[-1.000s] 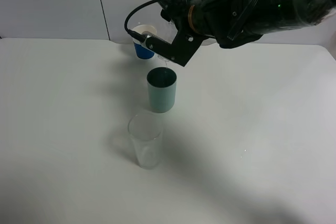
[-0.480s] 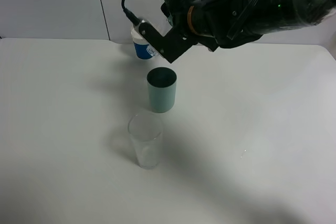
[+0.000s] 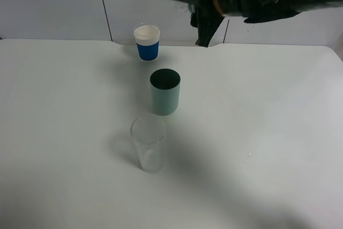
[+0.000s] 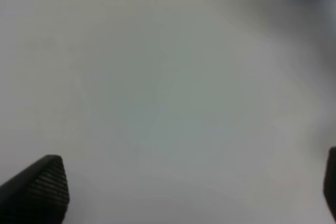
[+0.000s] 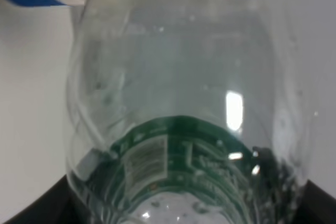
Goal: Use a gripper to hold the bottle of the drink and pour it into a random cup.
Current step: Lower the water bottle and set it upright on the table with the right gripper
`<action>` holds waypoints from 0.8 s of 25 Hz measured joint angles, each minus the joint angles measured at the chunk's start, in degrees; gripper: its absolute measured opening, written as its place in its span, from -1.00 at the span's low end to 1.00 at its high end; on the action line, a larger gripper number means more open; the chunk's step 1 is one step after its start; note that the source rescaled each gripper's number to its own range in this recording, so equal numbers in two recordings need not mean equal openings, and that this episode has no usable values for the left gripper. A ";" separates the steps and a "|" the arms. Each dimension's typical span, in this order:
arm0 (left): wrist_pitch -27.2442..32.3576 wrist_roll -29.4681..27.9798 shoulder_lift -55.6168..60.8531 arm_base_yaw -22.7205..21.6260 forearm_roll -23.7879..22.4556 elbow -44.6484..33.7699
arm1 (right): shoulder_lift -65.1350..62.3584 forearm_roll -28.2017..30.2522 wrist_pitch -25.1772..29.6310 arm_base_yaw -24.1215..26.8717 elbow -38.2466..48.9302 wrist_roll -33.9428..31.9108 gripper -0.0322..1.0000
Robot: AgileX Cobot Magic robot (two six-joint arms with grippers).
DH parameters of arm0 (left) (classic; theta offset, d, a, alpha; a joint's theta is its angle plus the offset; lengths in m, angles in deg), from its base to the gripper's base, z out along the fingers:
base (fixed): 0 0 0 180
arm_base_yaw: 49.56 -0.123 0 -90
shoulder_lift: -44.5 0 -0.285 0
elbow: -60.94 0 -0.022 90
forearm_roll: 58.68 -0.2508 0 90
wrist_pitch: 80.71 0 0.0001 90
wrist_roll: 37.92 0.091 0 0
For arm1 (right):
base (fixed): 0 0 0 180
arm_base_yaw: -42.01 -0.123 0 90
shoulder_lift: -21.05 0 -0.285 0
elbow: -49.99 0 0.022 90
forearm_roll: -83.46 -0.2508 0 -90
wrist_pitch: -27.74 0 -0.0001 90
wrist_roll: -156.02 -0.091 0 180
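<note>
The clear bottle of the drink (image 5: 173,103), with its dark green label, fills the right wrist view. My right gripper (image 3: 203,31) is shut on it, high above the table's far edge, right of and beyond the cup. That arm is motion-blurred in the exterior view, and the bottle cannot be made out there. The teal-green cup (image 3: 164,92) stands upright mid-table with nothing over it. My left gripper (image 4: 184,192) is open above bare table, its black fingertips (image 4: 42,187) wide apart.
A blue-and-white paper cup (image 3: 147,42) stands at the back, behind the teal cup. A clear glass tumbler (image 3: 148,143) stands in front of it, nearer the camera. The white table (image 3: 268,132) stretches around all three.
My right arm has swung up and to the right, away from above the teal cup, taking the bottle with it. The cups have not moved.
</note>
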 joint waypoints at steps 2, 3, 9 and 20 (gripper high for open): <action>0.00 0.00 0.00 0.00 0.00 0.00 | -1.86 -4.19 -0.80 1.48 0.00 -3.70 -0.94; 0.00 0.00 0.00 0.00 0.00 0.00 | -2.69 -6.90 -1.84 2.30 0.00 -4.81 -0.94; 0.00 0.00 0.00 0.00 0.00 0.00 | -6.93 -24.30 -10.55 7.12 0.00 -3.31 -0.94; 0.00 0.00 0.00 0.00 0.00 0.00 | -8.66 -59.23 -18.59 9.10 0.00 29.43 -0.94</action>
